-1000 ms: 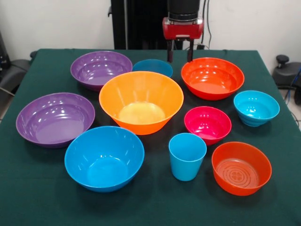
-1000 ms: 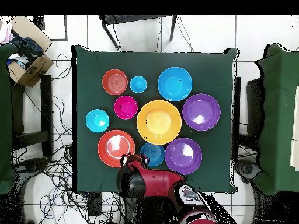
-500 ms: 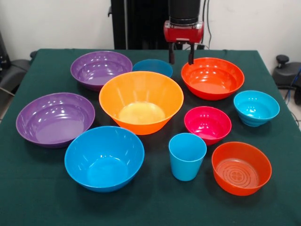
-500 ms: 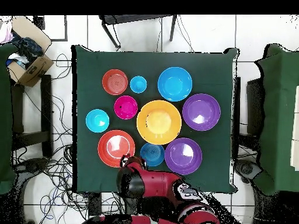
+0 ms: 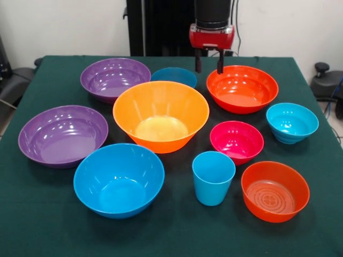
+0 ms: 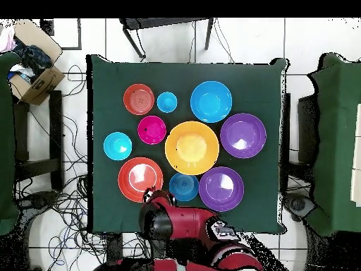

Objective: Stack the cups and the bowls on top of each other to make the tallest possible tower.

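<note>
My gripper [image 5: 209, 68] hangs open and empty at the table's far edge, just above the gap between a small blue bowl [image 5: 173, 76] and a big red-orange bowl [image 5: 242, 88]. The large orange bowl [image 5: 161, 115] stands mid-table. Around it are two purple bowls [image 5: 115, 78] [image 5: 63, 134], a blue bowl [image 5: 119, 179], a magenta bowl [image 5: 236, 141], a cyan bowl [image 5: 292, 122] and a small red-orange bowl [image 5: 275, 191]. The light blue cup [image 5: 213, 178] stands upright at the front. Every piece sits alone, none nested. Overhead, the arm [image 6: 158, 220] hides the gripper between the big red-orange bowl [image 6: 192, 147] and the small blue bowl.
A dark green cloth [image 5: 48, 214] covers the table. Off the table, overhead, a cardboard box [image 6: 32, 70] sits at the upper left, a chair [image 6: 166, 28] at the top, and cables lie on the floor.
The gripper has drifted slightly to the right in the front view, still open. No bowl or cup has moved.
</note>
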